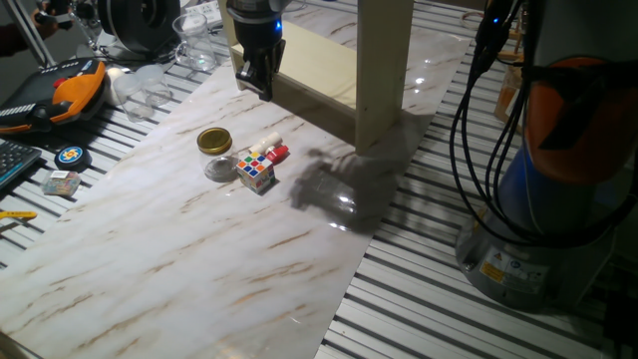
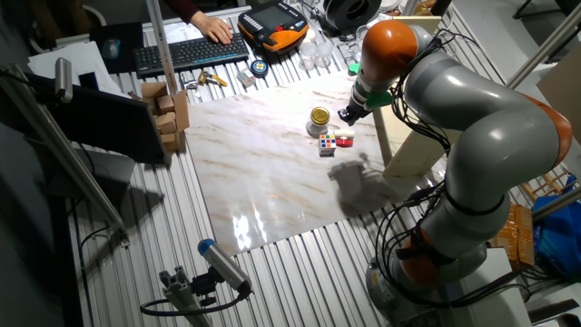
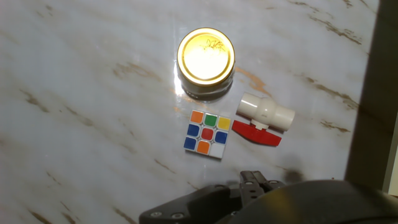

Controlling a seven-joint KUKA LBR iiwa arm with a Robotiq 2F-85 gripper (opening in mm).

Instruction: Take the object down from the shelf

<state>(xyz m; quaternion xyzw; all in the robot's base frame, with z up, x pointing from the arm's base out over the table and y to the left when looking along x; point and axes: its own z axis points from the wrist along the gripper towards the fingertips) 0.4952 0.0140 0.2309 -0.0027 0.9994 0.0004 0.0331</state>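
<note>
Three small items sit mid-frame in the hand view: a gold-lidded jar (image 3: 206, 62), a Rubik's cube (image 3: 207, 134) and a white-and-red valve (image 3: 266, 118). Above them hangs the gripper (image 1: 255, 72), holding nothing; jaws shut. Just right of it stands the shelf (image 1: 339, 60), at the frame's top centre.

Arm bent over table, wrist pointing down; gripper (image 1: 257, 80) raised, empty, fingers close together.
</note>
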